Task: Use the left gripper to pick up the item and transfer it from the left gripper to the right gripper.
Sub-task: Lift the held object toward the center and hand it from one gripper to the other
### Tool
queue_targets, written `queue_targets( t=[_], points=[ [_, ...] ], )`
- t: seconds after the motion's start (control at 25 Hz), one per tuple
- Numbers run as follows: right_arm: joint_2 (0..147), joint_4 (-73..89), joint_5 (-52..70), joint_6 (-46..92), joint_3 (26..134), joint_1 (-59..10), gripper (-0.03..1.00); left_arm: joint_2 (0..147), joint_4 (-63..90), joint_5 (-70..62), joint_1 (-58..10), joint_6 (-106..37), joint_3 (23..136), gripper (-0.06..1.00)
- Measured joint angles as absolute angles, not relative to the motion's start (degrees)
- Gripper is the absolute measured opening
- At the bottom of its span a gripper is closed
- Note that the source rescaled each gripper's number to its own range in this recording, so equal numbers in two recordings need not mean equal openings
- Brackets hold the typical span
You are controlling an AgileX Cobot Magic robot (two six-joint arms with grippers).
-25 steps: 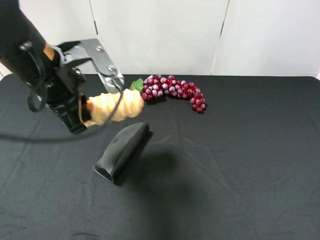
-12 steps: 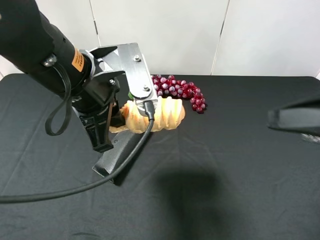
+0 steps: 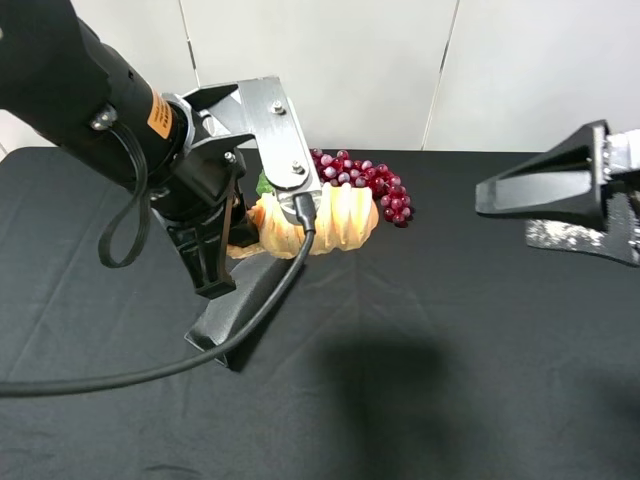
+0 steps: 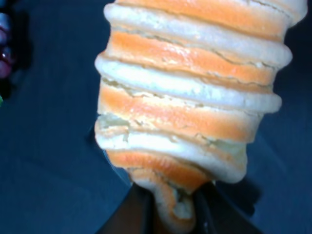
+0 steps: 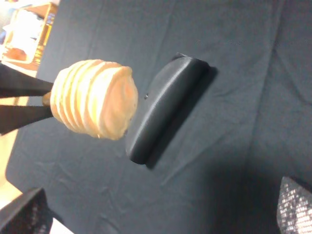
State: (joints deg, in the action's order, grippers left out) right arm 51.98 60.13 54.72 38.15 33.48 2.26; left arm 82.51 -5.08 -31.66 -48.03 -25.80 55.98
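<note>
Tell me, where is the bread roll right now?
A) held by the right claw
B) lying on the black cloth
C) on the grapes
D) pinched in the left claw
D: the left gripper clamps the roll by its tapered end; the right gripper stands open, apart from it.

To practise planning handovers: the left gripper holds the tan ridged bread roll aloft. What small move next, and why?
Probably bring the open right gripper toward the tan ridged bread roll: the left gripper clamps only its tapered end; the blunt end is free but distant.
</note>
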Motion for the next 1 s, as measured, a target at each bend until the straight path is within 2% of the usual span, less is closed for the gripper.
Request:
queue_targets(
  t=[0.52, 1.0],
  points=[
    [64.09, 71.29, 53.77, 50.97, 33.53, 2.26, 1.0, 82.51, -2.72, -26.46, -48.03, -26.59, 55.98, 0.0],
    [68.75, 80.26, 55.2, 59.12, 33.58, 2.26, 1.0, 82.51, 0.0, -24.24, -48.03, -30.04, 55.98, 0.0]
  ],
)
